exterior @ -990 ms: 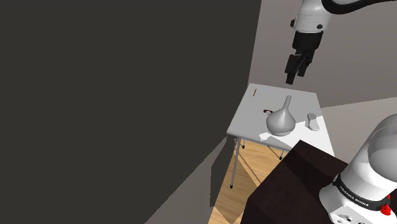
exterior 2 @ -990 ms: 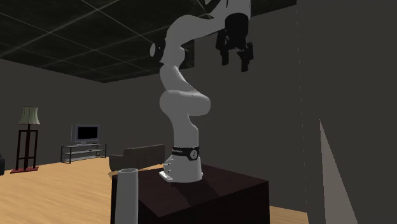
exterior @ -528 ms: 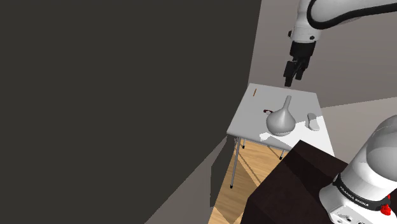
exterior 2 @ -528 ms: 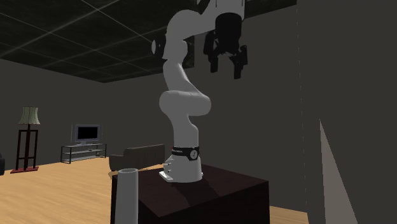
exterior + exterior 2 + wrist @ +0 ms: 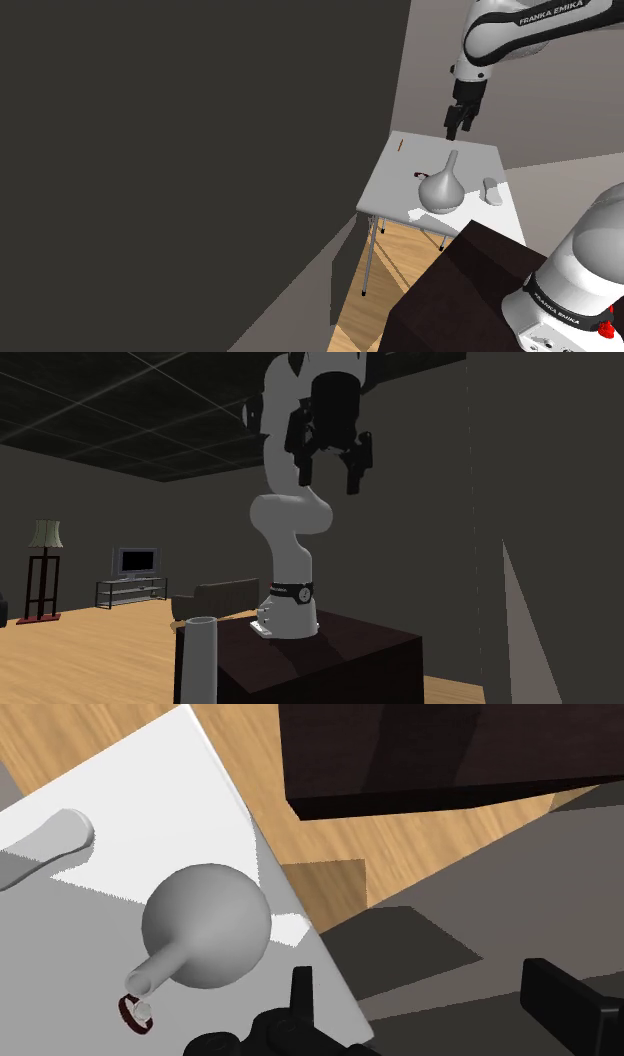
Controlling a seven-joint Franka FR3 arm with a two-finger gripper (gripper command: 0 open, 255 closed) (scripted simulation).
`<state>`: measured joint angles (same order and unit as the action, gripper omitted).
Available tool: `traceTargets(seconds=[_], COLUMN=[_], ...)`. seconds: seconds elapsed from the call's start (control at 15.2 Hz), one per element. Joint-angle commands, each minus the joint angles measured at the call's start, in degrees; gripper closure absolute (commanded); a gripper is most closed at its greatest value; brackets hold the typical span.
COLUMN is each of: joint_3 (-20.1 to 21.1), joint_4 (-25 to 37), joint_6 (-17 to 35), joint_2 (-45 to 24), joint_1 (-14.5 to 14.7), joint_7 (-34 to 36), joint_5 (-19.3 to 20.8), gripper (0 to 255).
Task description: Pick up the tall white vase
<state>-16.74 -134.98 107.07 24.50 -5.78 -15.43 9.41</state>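
Note:
The vase (image 5: 441, 188) is pale grey with a round body and a narrow neck. It stands upright on the small white table (image 5: 395, 195). My gripper (image 5: 456, 122) hangs open in the air above the table's near edge, well clear of the vase. From the wrist view, the vase (image 5: 207, 926) lies off to one side of the gripper (image 5: 430, 1004), beyond one finger (image 5: 300, 989). Nothing is between the fingers. In the second exterior view the gripper (image 5: 330, 464) is high up with its fingers spread apart.
A small white object (image 5: 492, 188) lies on the table beside the vase, a dark ring (image 5: 421, 176) by the vase, and a thin stick (image 5: 400, 145) near the far corner. The dark stand (image 5: 460, 290) borders the table. A pale tube (image 5: 201, 657) rises in the foreground.
The arm has stretched out and the gripper has moved lower and farther over the table, still open. The vase and the other things have not moved.

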Motion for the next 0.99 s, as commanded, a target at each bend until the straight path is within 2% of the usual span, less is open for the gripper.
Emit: traceTargets(seconds=[0.0, 0.46, 0.92], joint_3=[-1.9, -8.0, -11.4], joint_4=[1.4, 7.9, 17.8], joint_6=[2.3, 8.3, 11.8], joint_2=[-3.9, -17.8, -33.5], joint_1=[-0.4, -2.1, -5.6], joint_7=[-2.0, -10.1, -19.2], joint_5=[0.0, -2.7, -9.4], gripper=[0, 0, 0])
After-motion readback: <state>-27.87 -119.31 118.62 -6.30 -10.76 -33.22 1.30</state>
